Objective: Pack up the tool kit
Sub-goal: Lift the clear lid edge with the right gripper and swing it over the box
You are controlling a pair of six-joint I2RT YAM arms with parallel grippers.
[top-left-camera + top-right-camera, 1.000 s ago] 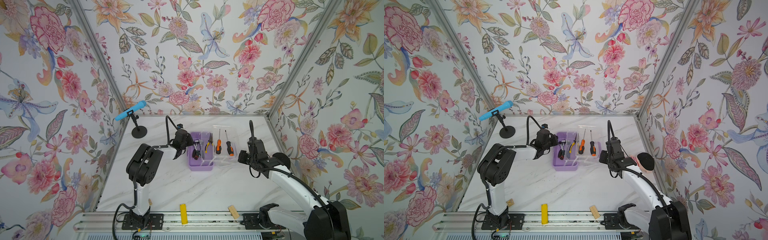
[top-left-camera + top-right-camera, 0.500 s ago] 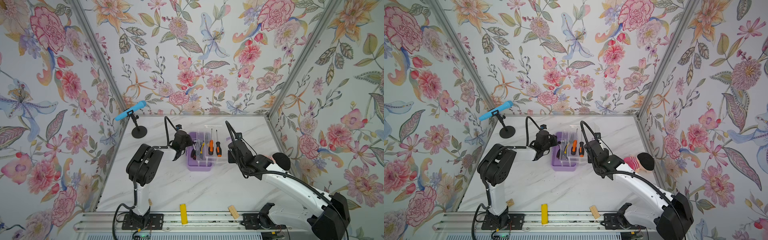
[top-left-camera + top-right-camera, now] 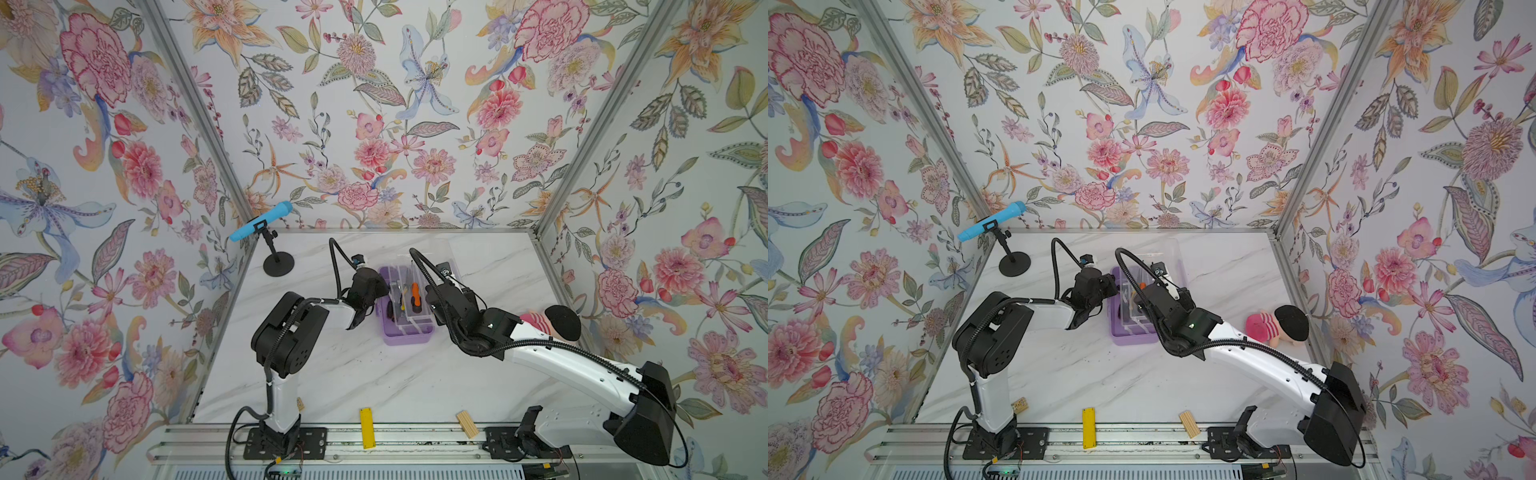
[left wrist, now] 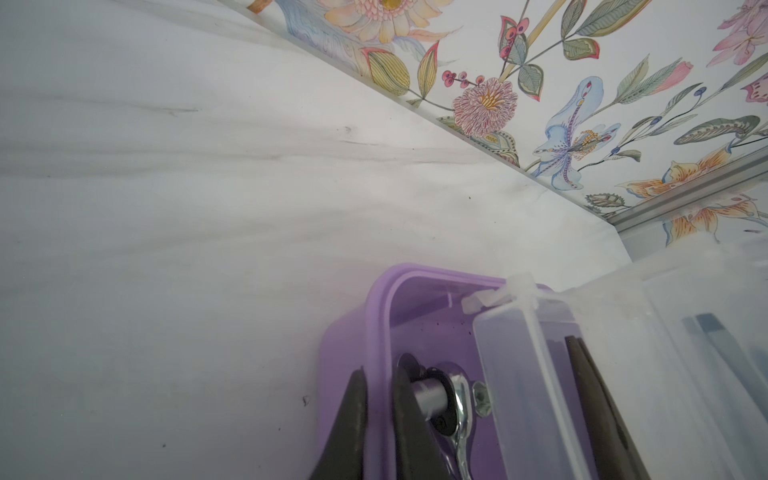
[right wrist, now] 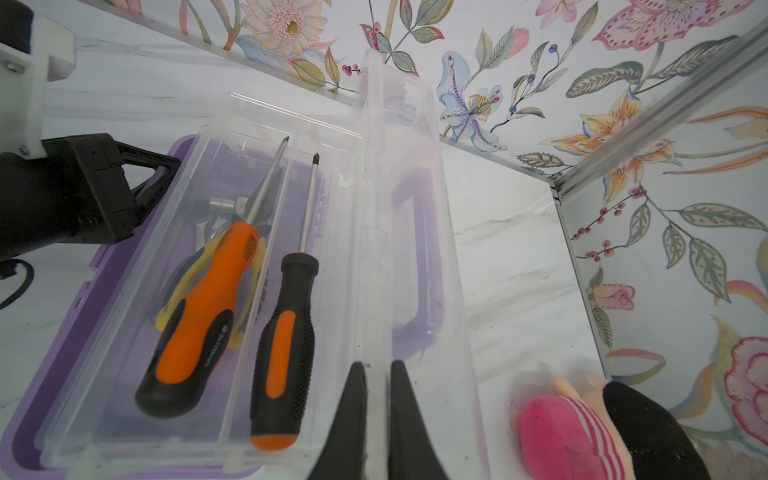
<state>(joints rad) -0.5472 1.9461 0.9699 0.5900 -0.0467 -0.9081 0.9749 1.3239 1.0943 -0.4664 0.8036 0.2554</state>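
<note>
The left claw point(image 4: 379, 374) is pinched nearly closed on the side wall of the lilac case point(image 4: 353, 332), with one finger outside the rim and one inside. Just past the inner finger lies a ratchet point(image 4: 461, 407) with a socket point(image 4: 430, 392) on its head. On the outer side of this claw the white desk point(image 4: 166, 208) is bare all the way to the back wall.

The right claw point(image 5: 377, 368) is clamped on the free edge of the clear lid point(image 5: 399, 104), which stands tilted over the case and is only partly closed. The purple handle point(image 5: 428, 257) shows through the plastic just ahead of the fingers. To the case side of this claw, the big screwdriver point(image 5: 199, 316) and the small screwdriver point(image 5: 286, 332) lie side by side against the clear plastic. The yellow-handled pliers point(image 5: 170, 305) lie under the big one.

On its other side there is open desk up to the side wall, with a pink soft toy point(image 5: 561, 436) close by.

A microphone stand point(image 3: 277, 266) sits in the far corner beyond the left claw. A yellow bar point(image 3: 366, 427) and a wooden block point(image 3: 467, 424) lie well behind both claws at the front rail.

There is pale print on the big screwdriver's grip, too small to read.
</note>
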